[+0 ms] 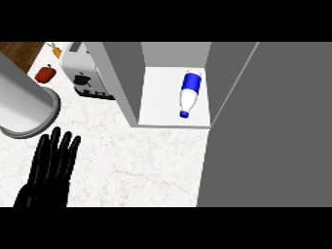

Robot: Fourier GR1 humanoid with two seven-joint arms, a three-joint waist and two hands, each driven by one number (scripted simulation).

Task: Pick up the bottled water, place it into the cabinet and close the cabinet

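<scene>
Head view: bottled water [189, 92] in cabinet [174, 119], apart from left hand [47, 171].

A single head-height camera looks steeply down onto the marble counter [139, 160], near enough that the open cabinet [174, 97] and its grey door [283, 126] fill the right half, with the toaster [85, 73] at the upper left and the floor beyond.

The blue-and-white bottled water [189, 92] lies on its side inside the open cabinet [174, 119].
</scene>
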